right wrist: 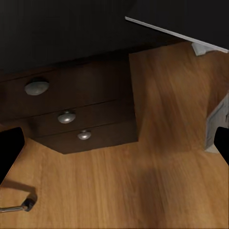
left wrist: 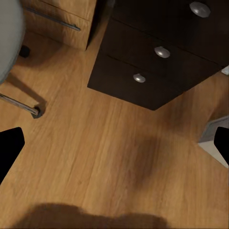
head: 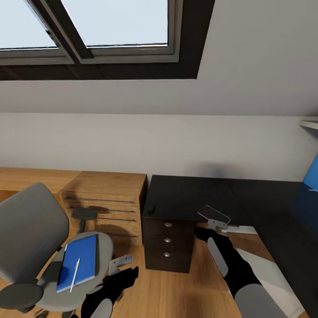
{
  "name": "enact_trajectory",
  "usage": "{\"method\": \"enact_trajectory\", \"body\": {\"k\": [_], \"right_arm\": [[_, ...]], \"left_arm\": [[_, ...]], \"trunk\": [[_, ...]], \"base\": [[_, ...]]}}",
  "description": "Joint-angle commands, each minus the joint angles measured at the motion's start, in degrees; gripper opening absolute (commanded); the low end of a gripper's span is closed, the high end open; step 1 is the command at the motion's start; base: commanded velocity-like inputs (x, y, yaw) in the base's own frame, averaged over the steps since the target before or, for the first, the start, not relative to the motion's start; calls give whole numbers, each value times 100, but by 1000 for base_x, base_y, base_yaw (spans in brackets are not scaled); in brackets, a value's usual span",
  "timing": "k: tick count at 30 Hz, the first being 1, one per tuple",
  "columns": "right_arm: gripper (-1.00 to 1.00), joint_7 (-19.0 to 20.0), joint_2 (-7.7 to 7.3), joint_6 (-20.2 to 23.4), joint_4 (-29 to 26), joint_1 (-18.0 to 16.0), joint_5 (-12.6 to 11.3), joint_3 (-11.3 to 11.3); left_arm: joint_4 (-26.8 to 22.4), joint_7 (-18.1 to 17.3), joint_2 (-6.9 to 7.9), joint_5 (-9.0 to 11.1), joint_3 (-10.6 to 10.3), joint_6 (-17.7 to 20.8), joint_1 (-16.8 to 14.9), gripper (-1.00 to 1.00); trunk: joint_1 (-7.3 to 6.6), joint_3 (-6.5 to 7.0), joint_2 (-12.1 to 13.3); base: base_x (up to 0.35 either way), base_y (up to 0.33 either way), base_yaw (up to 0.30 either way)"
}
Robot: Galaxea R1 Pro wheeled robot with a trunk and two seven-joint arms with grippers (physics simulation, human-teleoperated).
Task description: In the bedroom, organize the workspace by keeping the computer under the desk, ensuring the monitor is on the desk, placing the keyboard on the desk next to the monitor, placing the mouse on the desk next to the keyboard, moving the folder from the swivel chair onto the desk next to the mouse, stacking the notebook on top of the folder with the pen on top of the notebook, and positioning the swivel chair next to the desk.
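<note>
At the far left of your head view the swivel chair (head: pixel 31 229) stands on the wood floor (head: pixel 176 291), its grey back toward the left. The blue folder (head: pixel 81 260) lies flat on the seat, and a white pen (head: pixel 75 274) rests along the folder's near half, lying on its cover. Behind the chair is a low light-wood cabinet (head: pixel 108 194) against the wall. Your left gripper (head: pixel 118 266) hangs just right of the seat's right edge, over bare floor, touching nothing; its jaws look spread, with both dark fingertips at opposite sides of the left wrist view and only floorboards between them. Next comes the desk (head: pixel 190 194), its glossy black top running right and round the corner. A small dark object, possibly the mouse (head: pixel 151 209), sits at the front left corner of the desk. Three drawers with silver knobs (head: pixel 168 240) face you beneath. Your right gripper (head: pixel 217 225) hovers by the drawer unit's right side at the desk's front edge, jaws spread, holding nothing.
</note>
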Motion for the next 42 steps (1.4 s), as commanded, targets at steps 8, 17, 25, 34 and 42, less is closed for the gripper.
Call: {"method": "enact_trajectory", "body": {"k": [8, 17, 25, 34, 42], "right_arm": [[100, -53, 24, -22, -42, 74, -26, 91], [100, -61, 27, -131, -21, 111, 141, 670], [100, -68, 28, -233, -8, 195, 353, 819], [100, -68, 28, -246, 5, 248, 503, 1342], [100, -33, 37, -382, 9, 251, 490, 1464]], "left_arm": [[49, 118, 0, -60, -220, -1, -8, 100], [49, 378, -8, -140, -620, -2, -8, 100], [66, 396, -17, -130, -873, -2, -8, 100], [67, 403, -18, -144, -882, -2, -8, 100], [67, 413, -10, -146, -911, 7, -8, 100]], "trunk": [[3, -10, -9], [3, -14, -9], [3, -25, -9], [3, -25, -9], [3, -25, -9]], "base": [[24, 3, 129], [245, 0, 269], [318, 0, 145], [322, 67, 5], [143, 80, 0]]}}
